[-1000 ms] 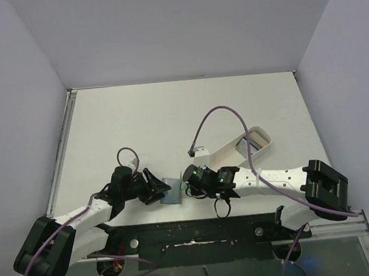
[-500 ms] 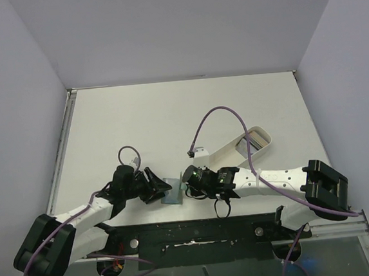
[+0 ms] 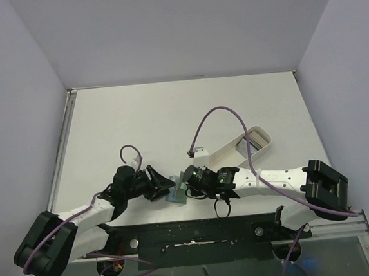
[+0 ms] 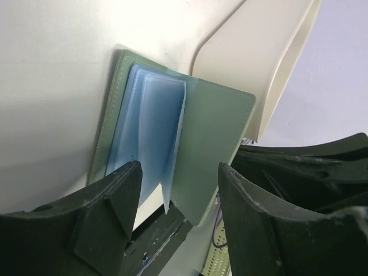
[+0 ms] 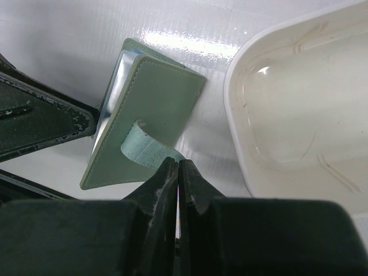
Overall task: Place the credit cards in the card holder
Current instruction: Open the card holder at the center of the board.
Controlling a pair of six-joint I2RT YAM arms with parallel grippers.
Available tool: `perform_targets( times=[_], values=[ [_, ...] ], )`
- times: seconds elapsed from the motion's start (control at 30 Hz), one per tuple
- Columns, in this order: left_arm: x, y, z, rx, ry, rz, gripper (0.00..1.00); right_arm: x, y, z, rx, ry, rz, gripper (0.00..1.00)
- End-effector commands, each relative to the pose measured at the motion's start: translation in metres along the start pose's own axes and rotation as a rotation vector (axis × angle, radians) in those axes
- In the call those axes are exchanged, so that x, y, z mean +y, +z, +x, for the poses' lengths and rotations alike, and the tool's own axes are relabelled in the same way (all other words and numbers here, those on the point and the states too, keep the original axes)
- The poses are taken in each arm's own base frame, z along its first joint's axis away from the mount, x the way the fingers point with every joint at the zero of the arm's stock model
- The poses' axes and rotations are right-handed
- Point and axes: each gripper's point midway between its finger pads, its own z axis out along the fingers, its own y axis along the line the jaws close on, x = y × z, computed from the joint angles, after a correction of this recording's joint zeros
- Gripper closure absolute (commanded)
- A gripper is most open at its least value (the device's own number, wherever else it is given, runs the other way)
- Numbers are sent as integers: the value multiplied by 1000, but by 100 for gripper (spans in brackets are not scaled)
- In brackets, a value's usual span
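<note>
The card holder (image 3: 176, 194), grey-green outside and pale blue inside, lies between the two grippers near the table's front edge. In the left wrist view the card holder (image 4: 214, 144) stands partly open, one cover raised off the blue slots. My right gripper (image 5: 178, 164) is shut on the card holder's pale green strap (image 5: 145, 150), which loops off the cover (image 5: 156, 95). My left gripper (image 4: 178, 192) is open, its fingers either side of the card holder's near end without touching it. The credit cards (image 3: 248, 146) show as a dark patch at the far end of the white tray (image 3: 228, 151).
The long white tray (image 5: 299, 103) lies right beside the card holder, running away to the back right. The black base rail (image 3: 193, 234) runs along the near edge just in front of the grippers. A purple cable (image 3: 218, 112) arches over the right arm.
The left gripper has moved a little right and forward, closer to the card holder. The card holder's cover has lifted and tilted. The right gripper stays shut in place.
</note>
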Motion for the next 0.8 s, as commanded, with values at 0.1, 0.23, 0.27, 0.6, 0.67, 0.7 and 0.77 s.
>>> perform_targets(
  times=[0.1,0.23,0.27,0.6,0.67,0.7,0.77],
  values=[
    [-33,-1,0,-11,12,153,47,15,-4,-15,-56,8,-37,99],
    [-41,-1,2,-2,9,179,47,14,-4,-15,-56,3,-38,99],
    [-43,-1,2,-2,9,187,48,15,-4,-14,-56,1,-41,99],
    [-55,7,5,17,-3,218,55,15,-6,-15,-66,-8,-54,99],
    [-58,10,9,30,4,218,55,15,-7,-16,-71,-11,-56,99],
    [-58,12,10,35,6,213,56,15,-8,-17,-73,-14,-57,99],
    [-53,16,11,40,8,185,58,16,-9,-18,-76,-17,-61,98]
  ],
)
